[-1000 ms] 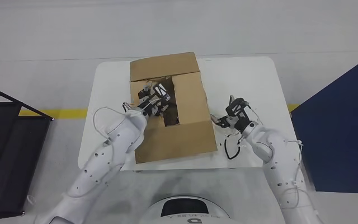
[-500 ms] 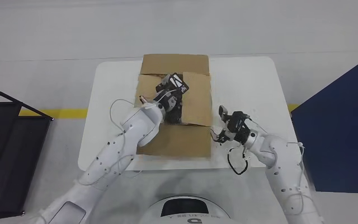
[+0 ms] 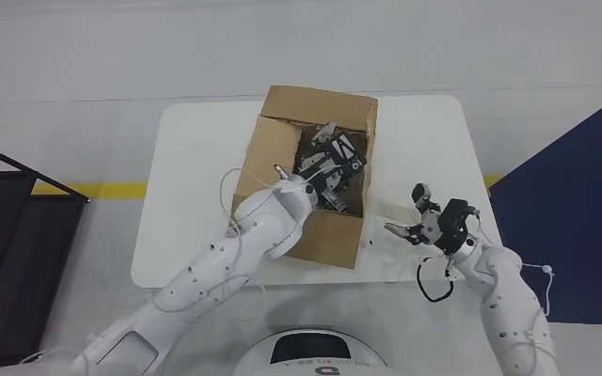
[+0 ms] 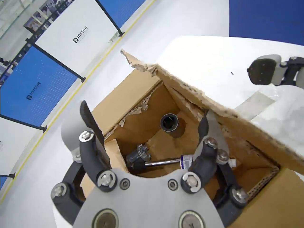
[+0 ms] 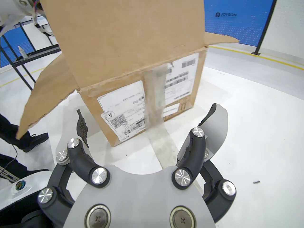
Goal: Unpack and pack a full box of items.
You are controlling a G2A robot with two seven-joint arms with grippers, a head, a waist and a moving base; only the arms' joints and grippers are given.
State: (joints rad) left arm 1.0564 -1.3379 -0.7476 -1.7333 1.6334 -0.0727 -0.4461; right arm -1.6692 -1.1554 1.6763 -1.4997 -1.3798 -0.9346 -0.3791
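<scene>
While box (image 3: 268, 155) holds black tube (image 4: 169, 123), chrome rod (image 4: 161, 162) | left tool (image 4: 146, 115) spread, empty | right tool (image 5: 147, 113) spread, empty

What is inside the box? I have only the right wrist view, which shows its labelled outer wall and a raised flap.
Observer: The left wrist view looks in. A black tube sits on the floor of the box, its open end towards the camera.
Operator: Anything else in there?
Observer: A chrome-shafted tool lies near the tube.
Operator: Where is the left gripper?
Observer: In the top view the left gripper is at the box's opening, jaws open, holding nothing.
</scene>
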